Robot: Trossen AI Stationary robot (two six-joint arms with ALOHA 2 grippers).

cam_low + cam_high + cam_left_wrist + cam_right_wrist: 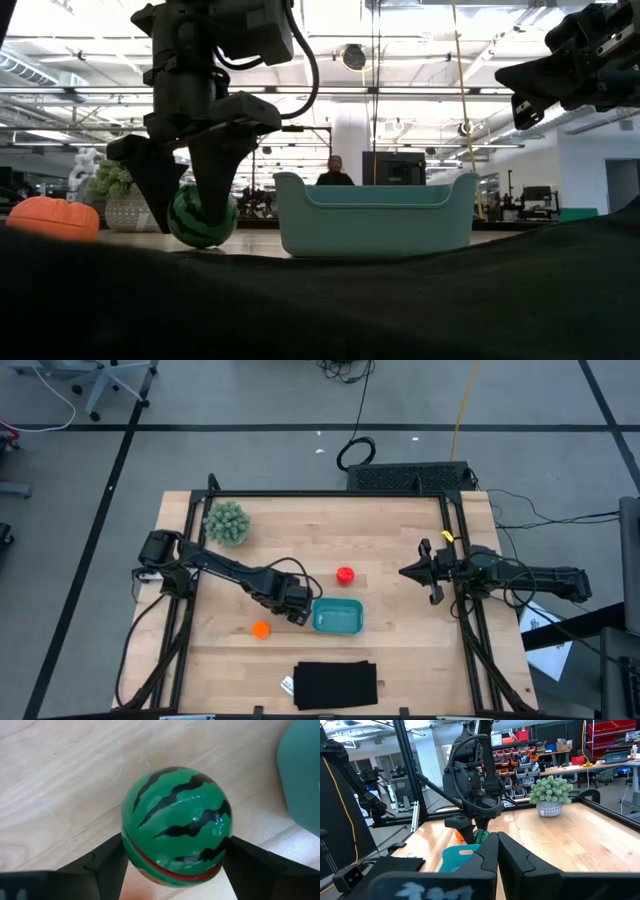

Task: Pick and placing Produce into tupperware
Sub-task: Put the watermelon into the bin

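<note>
**Left arm closes in on toy watermelon beside the tub**

The left gripper (200,215) stands low over the wooden table (400,650), its two dark fingers (107,865) set on either side of the glossy dark-green striped watermelon ball (176,825), which rests on the boards just beside the small teal-blue rectangular plastic tub (338,617). The fingers look to be touching the ball's flanks, though whether they have taken its weight cannot be judged. A sound lift would likely call for a centred squeeze across the ball's widest part, since the smooth round shell may slip, then a rise high enough to clear the tub's near wall before a short carry over it. The small orange ball (261,628) lies near the left gripper, on the side away from the tub; the red ball (345,574) sits near the tub's far side. A fuzzy pale-green bush in a pot (227,523) and a flat black rectangle (336,684) stand well apart. The right gripper (425,572) waits at the table's right side, fingers together.
</note>
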